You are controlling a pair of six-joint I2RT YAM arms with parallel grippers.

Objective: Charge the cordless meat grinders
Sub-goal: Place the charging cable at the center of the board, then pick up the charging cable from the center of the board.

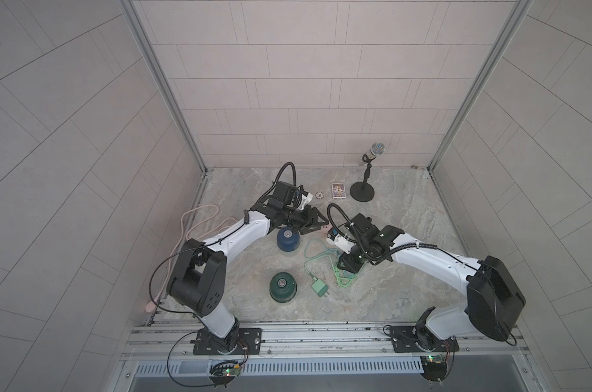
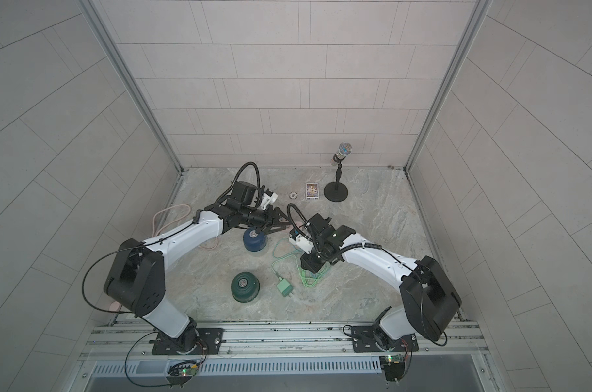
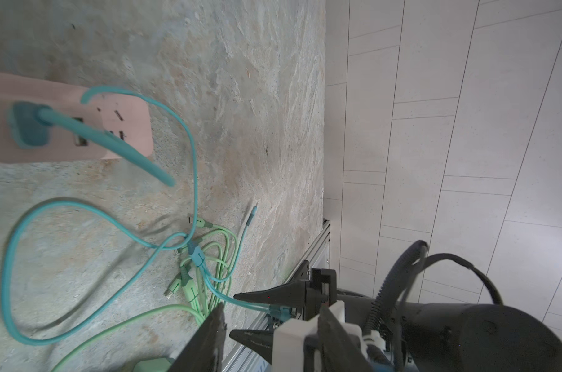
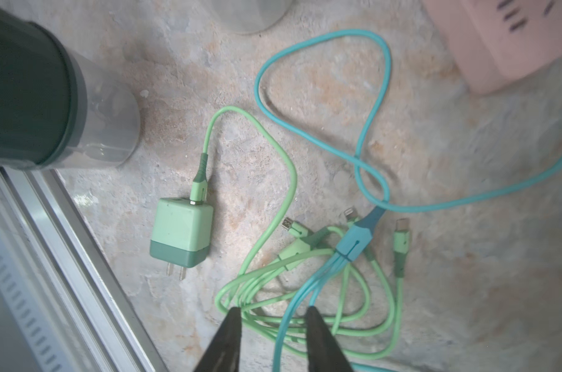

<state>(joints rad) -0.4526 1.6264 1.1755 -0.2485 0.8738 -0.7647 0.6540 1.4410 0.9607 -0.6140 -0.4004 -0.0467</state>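
right gripper [image 4: 273,310] stands with jaws spread astride the teal cable [image 4: 353,238], probably to pinch it; left gripper [image 1: 316,223] jaws spread too, empty.

Grey-beige marbled tabletop [image 1: 406,237], aluminium rail along the front edge.
On it: dark blue grinder [image 1: 288,239] mid-table; dark green grinder [image 1: 283,287] upright, nearer the front rail. Green plug adapter [image 1: 319,289] lies flat just beside it, prongs bare. Its light green cable [image 4: 199,185] is bunched up and crossed by a teal cable [image 4: 355,240]. Pink power strip [image 3: 31,90] mid-table, pink cord [image 1: 182,225] looped near the side wall. At the back: microphone stand [image 1: 362,191], small card box [image 1: 337,190], small round disc [image 1: 319,195].
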